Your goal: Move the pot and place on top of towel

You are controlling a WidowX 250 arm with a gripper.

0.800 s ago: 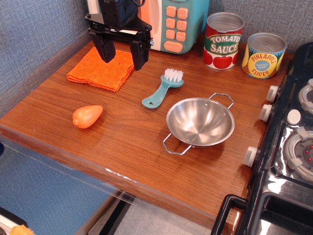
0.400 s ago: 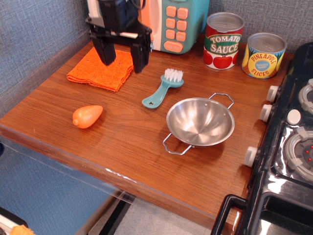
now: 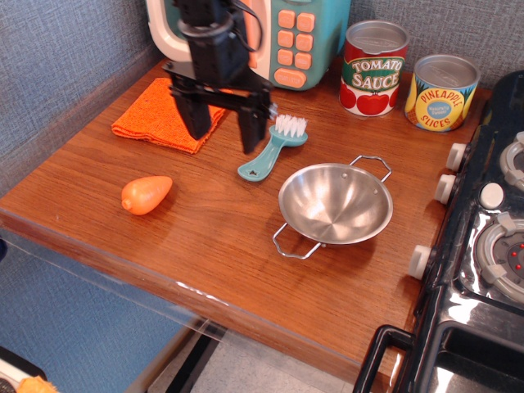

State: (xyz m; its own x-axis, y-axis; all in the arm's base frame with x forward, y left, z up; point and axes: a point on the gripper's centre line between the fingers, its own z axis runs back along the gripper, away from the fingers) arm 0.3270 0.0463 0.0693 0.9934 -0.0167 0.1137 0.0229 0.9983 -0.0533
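1. The gripper (image 3: 223,125) is hanging with its jaws spread and empty, between towel (image 3: 161,115) and brush (image 3: 273,147).
2. The pot (image 3: 335,204) is sitting near the stove (image 3: 483,237), apart from the gripper.
3. It is looking light, rigid and slick; I am judging the rim the best hold.

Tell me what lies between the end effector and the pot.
In the single camera view, the teal dish brush lies between the open end effector and the steel pot; past it, only bare wooden countertop.
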